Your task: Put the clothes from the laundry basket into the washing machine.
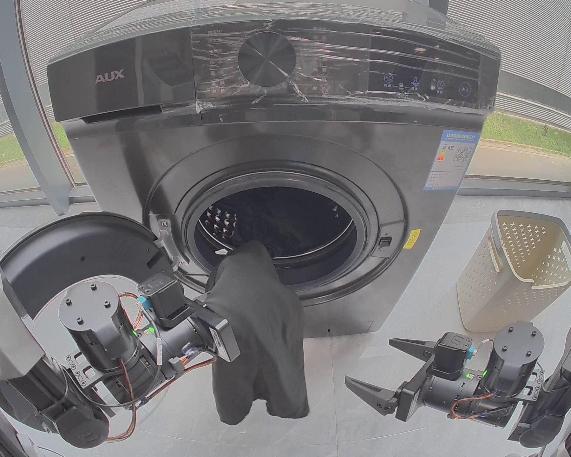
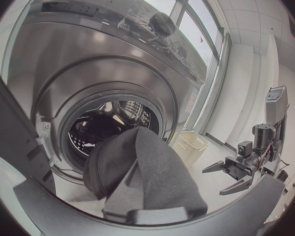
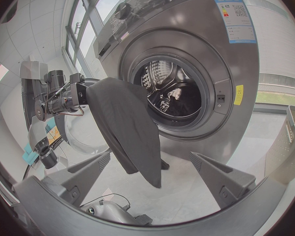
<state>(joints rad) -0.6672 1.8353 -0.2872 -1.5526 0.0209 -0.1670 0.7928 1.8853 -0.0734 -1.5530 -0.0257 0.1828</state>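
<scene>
My left pincer (image 2: pixel 134 181) is clenched on the dark grey cloth garment (image 1: pixel 260 325), whose top is at the round mouth of the grey steel washing machine (image 1: pixel 387 179). Most of it hangs outside (towards the floor), so I think it may slide out. My right pincer (image 1: pixel 369 364) is spread and empty.

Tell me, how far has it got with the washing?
Done: the washing machine has its door open, and dark clothes already lie in the drum. In hand: the left claw holds a dark garment at the drum's mouth, mostly hanging outside. The right claw is open. Left: push it in; the laundry basket shows no clothes.
</scene>
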